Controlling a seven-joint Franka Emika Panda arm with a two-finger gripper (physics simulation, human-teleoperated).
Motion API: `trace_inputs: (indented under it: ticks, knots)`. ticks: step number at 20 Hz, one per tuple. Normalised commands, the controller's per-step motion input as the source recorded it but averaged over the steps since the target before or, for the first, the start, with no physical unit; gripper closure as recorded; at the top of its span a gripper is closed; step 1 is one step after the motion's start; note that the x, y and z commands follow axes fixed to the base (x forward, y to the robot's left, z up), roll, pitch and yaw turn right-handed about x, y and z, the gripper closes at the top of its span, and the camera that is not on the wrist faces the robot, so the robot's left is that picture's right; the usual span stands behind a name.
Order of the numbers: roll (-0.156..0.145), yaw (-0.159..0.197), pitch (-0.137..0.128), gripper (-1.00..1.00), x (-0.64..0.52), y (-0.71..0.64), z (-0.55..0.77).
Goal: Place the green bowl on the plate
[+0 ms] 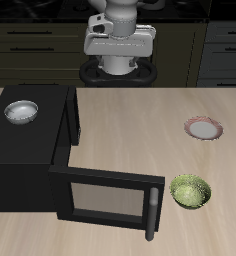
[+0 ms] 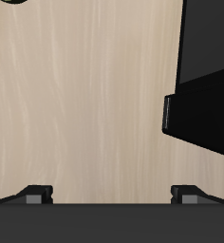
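The green bowl (image 1: 191, 191) is small, yellow-green and mottled. It stands upright on the wooden table near the front edge, beside the open microwave door. The plate (image 1: 203, 128), white with a pinkish-brown rim, lies flat farther back, apart from the bowl. My gripper (image 1: 118, 45) hangs high near the robot's base at the back, far from both. In the wrist view my gripper (image 2: 111, 195) is open and empty, its fingertips (image 2: 36, 193) wide apart over bare wood. A dark green sliver (image 2: 9, 3) at that view's edge may be the bowl.
A black microwave (image 1: 30, 150) stands on the table with its door (image 1: 105, 195) swung open toward the front edge, its handle close to the green bowl. A silver-white bowl (image 1: 21, 112) sits on top of it. The microwave also shows in the wrist view (image 2: 207, 76).
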Motion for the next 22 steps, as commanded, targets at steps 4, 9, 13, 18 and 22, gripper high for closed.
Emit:
trace_inputs:
  ticks: [4,9,13,18,22]
  knots:
    - [0.025,-0.018,0.011,-1.0,0.26,0.08,0.02]
    - [0.039,-0.022,-0.009,-1.0,0.3,0.07,0.08]
    - [0.007,-0.013,0.002,-1.0,0.34,0.06,0.05]
    - [0.038,0.009,-0.006,-1.0,0.29,0.14,0.06]
    - [0.006,-0.014,-0.004,-1.0,0.33,0.09,0.07]
